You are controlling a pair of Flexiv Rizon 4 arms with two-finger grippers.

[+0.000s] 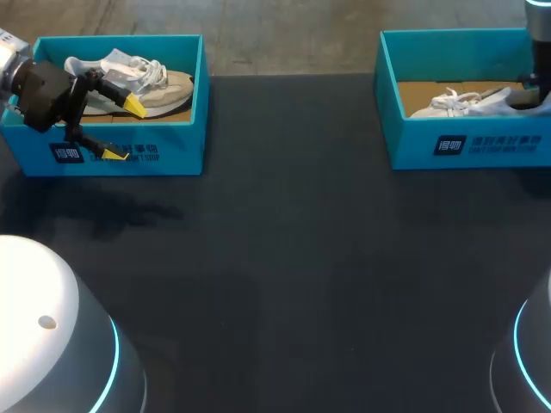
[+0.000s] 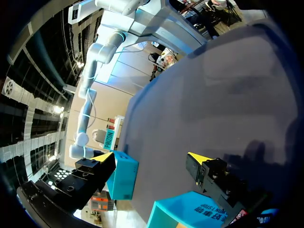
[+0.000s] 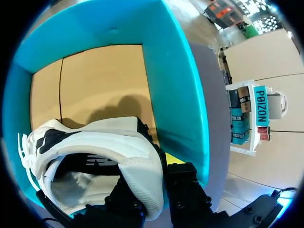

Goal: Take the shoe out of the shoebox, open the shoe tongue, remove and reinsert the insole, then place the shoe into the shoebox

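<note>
While left hand (image 1: 126,130) gapes, right hand (image 3: 159,164) seemingly clamps shoe (image 3: 95,142) inside shoebox (image 3: 171,71).

Teal shoebox (image 3: 175,85); white shoe (image 3: 118,147), black accents; black table (image 1: 301,258).

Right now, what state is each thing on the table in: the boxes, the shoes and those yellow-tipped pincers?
Left shoebox: lidless, shoe inside.
Left shoe: lying in its box.
Left pincer: open, holding nothing.
Right shoebox: lidless, shoe inside.
Right shoe: in its box, gripped at the heel.
Right pincer: shut on the right shoe's heel.
</note>
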